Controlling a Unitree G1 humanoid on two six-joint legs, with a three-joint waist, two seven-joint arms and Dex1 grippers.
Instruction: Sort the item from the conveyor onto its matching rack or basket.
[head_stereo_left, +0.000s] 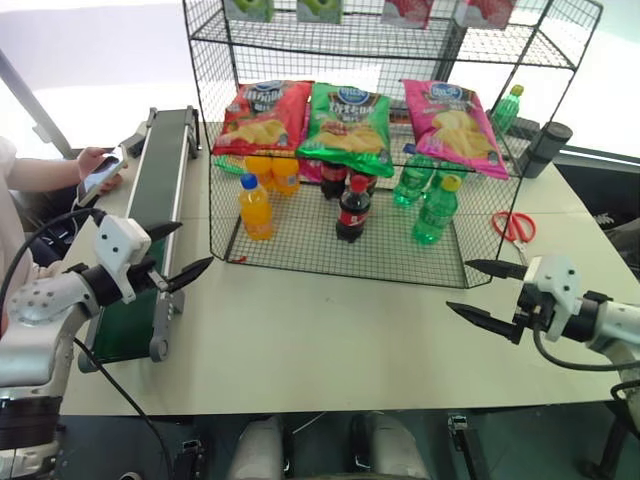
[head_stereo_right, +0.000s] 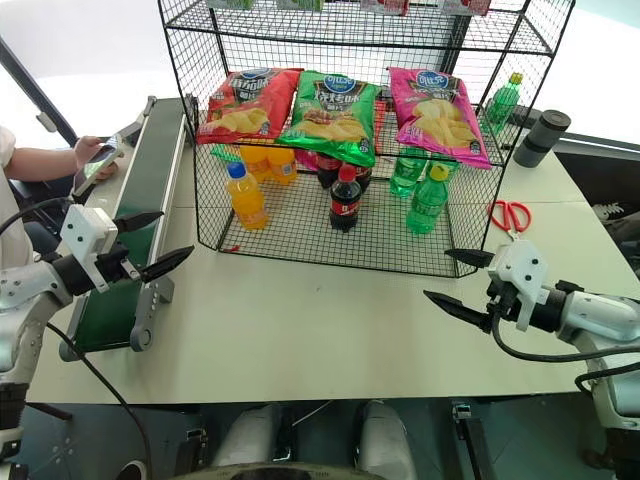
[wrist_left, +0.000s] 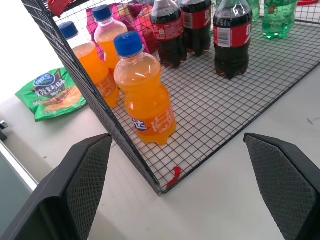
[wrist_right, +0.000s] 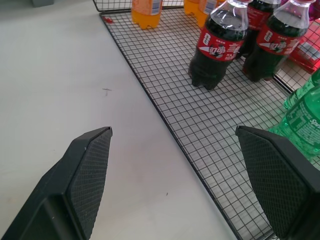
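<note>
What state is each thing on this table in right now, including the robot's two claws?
Left gripper: open, holding nothing.
Right gripper: open, holding nothing.
Pink chip bag: lying on the rack's middle shelf.
Red chip bag: lying on the same shelf.
Green chip bag: lying between them.
Conveyor: nothing on its belt.
Front orange bottle: upright, capped.
Front cola bottle: upright, capped.
Scissors: flat on the table.

The left gripper (head_stereo_left: 180, 253) sits at the lower left of the head view, its two black fingers spread wide and pointing toward the centre, holding nothing. The right gripper (head_stereo_left: 480, 290) sits at the lower right, fingers likewise wide apart and empty, pointing left toward the centre. Both forearms reach in from the frame's outer edges, about level with each other.
</note>
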